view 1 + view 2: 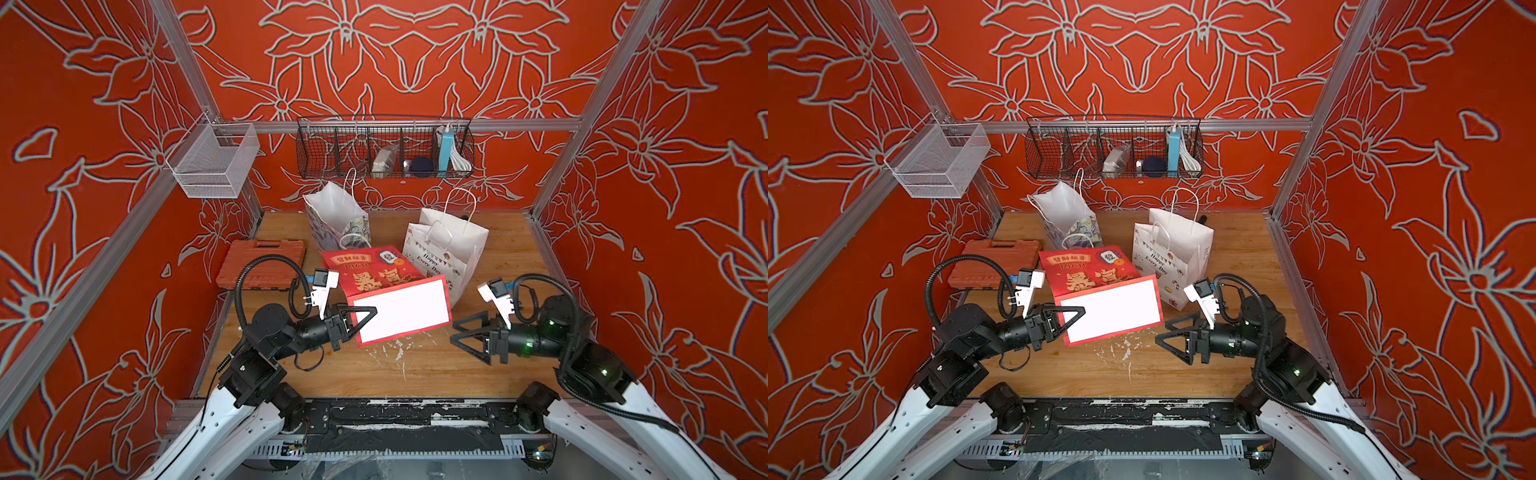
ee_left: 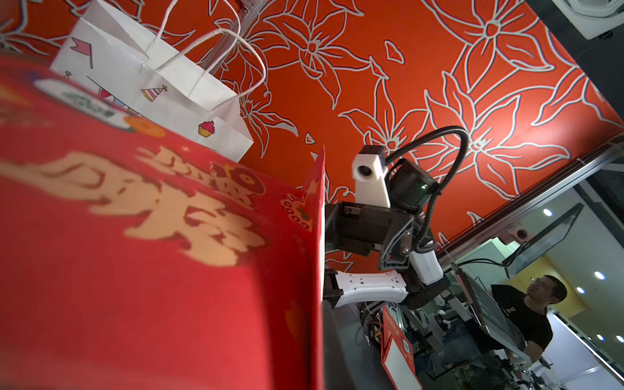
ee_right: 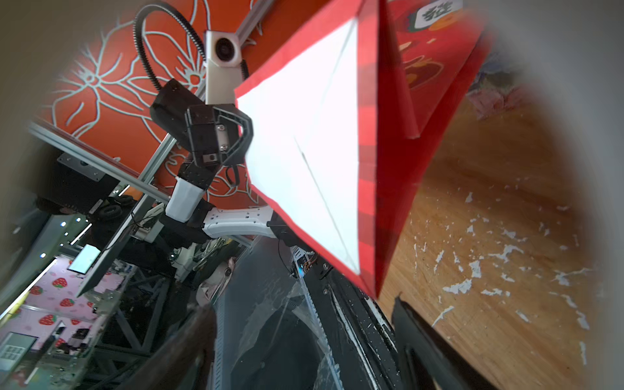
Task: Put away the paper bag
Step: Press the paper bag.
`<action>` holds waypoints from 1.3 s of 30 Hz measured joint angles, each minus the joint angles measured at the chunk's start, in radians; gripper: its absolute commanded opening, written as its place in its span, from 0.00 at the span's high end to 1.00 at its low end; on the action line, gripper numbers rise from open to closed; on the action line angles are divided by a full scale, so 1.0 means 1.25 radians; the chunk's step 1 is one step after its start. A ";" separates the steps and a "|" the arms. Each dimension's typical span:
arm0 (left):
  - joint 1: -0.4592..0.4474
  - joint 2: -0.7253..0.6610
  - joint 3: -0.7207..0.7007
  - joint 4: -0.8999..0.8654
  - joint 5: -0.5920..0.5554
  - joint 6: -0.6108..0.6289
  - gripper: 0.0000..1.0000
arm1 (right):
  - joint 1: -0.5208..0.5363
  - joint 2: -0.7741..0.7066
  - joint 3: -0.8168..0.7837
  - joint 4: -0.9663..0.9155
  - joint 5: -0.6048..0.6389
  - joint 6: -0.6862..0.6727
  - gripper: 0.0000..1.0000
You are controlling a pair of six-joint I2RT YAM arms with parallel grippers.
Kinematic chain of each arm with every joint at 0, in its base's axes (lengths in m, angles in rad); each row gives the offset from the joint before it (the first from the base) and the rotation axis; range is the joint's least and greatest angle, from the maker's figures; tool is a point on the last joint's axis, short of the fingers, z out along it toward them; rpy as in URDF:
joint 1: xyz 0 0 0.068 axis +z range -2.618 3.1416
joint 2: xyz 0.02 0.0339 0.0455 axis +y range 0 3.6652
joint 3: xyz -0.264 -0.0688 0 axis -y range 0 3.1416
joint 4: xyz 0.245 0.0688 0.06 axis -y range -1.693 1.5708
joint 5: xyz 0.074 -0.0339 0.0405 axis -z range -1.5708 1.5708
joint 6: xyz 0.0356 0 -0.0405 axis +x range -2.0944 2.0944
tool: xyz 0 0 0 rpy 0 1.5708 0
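Note:
In both top views, the red paper bag (image 1: 374, 274) (image 1: 1092, 274) with gold lettering hangs tilted above the middle of the wooden table, its white bottom panel (image 1: 403, 311) turned toward the front. My left gripper (image 1: 370, 313) (image 1: 1079, 311) is shut on the bag's left bottom edge. The bag's printed red face (image 2: 152, 253) fills much of the left half of the left wrist view and hides those jaws. My right gripper (image 1: 453, 333) (image 1: 1160, 331) stands open just right of the bag's lower right corner, apart from it. In the right wrist view its fingers (image 3: 422, 337) are wide apart and empty, below the bag (image 3: 304, 152).
Two white paper bags stand behind: a party-print one (image 1: 444, 253) at right, a patterned one (image 1: 336, 216) at back. An orange tool case (image 1: 262, 264) lies left. A black wire basket (image 1: 384, 149) and a white mesh basket (image 1: 214, 160) hang on the frame.

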 measured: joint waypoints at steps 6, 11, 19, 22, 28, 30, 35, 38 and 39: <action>0.000 -0.013 -0.043 0.047 0.013 -0.059 1.00 | 0.032 0.117 -0.012 0.179 -0.010 0.092 0.16; 0.000 -0.007 -0.067 0.094 0.036 -0.097 1.00 | 0.041 0.150 -0.012 0.311 -0.002 0.150 0.23; 0.000 0.016 -0.069 0.111 0.125 -0.112 1.00 | 0.041 0.134 -0.012 0.342 0.029 0.148 0.46; 0.000 0.026 -0.069 0.096 0.148 -0.110 1.00 | 0.041 0.132 -0.011 0.347 0.029 0.140 0.68; -0.001 0.024 -0.070 0.082 0.150 -0.089 0.48 | 0.041 0.131 0.002 0.339 0.026 0.112 1.00; -0.002 0.011 -0.070 0.077 0.143 -0.078 0.48 | 0.041 0.128 0.004 0.329 0.025 0.106 1.00; -0.002 -0.039 -0.071 0.072 0.099 -0.043 0.95 | 0.041 0.105 0.005 0.289 0.018 0.083 1.00; -0.003 -0.054 -0.071 0.079 0.081 -0.020 1.00 | 0.041 0.093 0.006 0.279 0.007 0.074 1.00; -0.004 -0.054 -0.071 0.080 0.080 -0.018 1.00 | 0.041 0.089 0.006 0.278 0.003 0.071 1.00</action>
